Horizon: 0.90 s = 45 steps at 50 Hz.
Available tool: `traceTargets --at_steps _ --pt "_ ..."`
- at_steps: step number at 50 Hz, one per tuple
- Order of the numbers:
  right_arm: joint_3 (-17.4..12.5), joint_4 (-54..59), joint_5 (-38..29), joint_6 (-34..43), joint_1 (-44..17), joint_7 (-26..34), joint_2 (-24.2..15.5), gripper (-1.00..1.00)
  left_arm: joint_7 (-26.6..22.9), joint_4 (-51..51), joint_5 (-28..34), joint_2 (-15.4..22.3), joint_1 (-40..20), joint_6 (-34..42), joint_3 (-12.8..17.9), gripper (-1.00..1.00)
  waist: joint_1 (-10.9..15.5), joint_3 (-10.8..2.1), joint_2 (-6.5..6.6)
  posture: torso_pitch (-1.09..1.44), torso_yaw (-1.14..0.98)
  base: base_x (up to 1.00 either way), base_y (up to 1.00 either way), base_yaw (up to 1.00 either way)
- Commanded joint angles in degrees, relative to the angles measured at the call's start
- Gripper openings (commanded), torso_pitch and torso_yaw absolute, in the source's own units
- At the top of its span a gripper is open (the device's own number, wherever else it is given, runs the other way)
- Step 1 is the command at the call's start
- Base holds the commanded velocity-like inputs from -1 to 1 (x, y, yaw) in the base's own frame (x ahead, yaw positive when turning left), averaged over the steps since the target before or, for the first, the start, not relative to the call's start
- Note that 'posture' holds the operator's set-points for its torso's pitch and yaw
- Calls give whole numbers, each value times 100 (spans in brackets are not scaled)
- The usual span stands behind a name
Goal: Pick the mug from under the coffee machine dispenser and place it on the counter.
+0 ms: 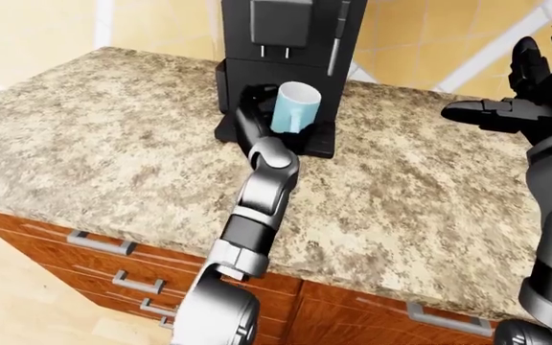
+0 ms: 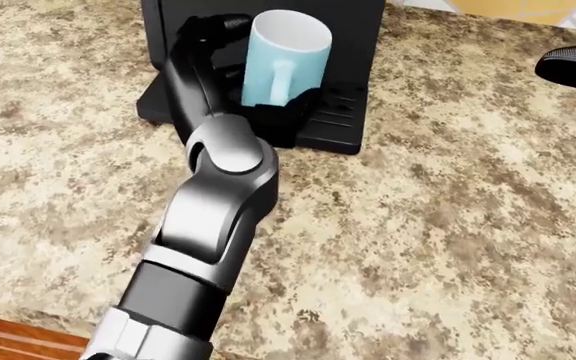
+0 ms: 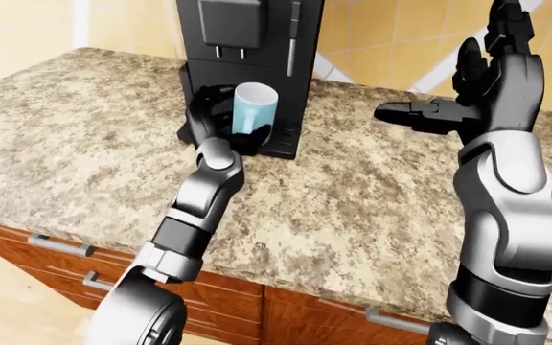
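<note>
A light blue mug with a white inside stands tilted on the drip tray of the black coffee machine, under the dispenser. Its handle faces me in the head view. My left hand reaches into the machine's bay, and its black fingers close round the mug from the left and from below. My right hand is raised above the counter at the right, fingers spread open and empty.
The speckled granite counter spreads to the left and right of the machine. Brown wooden drawers with metal handles lie below its near edge. A tiled wall rises behind.
</note>
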Motion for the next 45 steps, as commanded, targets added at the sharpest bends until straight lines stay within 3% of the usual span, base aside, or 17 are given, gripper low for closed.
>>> traceTargets --at_steps 1,11,22,28,36,45 --pt "-89 -148 -14 -153 -163 -9 -109 100 -157 -610 70 -25 -75 291 -97 -100 -5 -155 -33 0 0 0 0 0" --pt "-62 -151 -73 -206 -122 22 -53 100 -336 -3486 -66 -123 466 2263 -164 -100 -31 -96 17 0 0 0 0 0" --pt "-71 -174 -79 -180 -127 29 -56 100 -379 -4181 -269 47 672 2565 -101 -100 -26 -77 39 0 0 0 0 0" --pt "-68 -193 -62 -126 -176 14 -83 100 -408 -4828 -474 333 578 3159 154 -100 -35 -71 56 0 0 0 0 0" --pt "-57 -185 -67 -111 -203 18 -97 100 -409 -5090 -822 950 443 3331 520 -100 -38 -45 102 0 0 0 0 0" --pt "-54 -153 -78 -93 -254 24 -127 100 -719 -4839 -1088 1624 769 2646 831 -100 -46 -52 168 0 0 0 0 0"
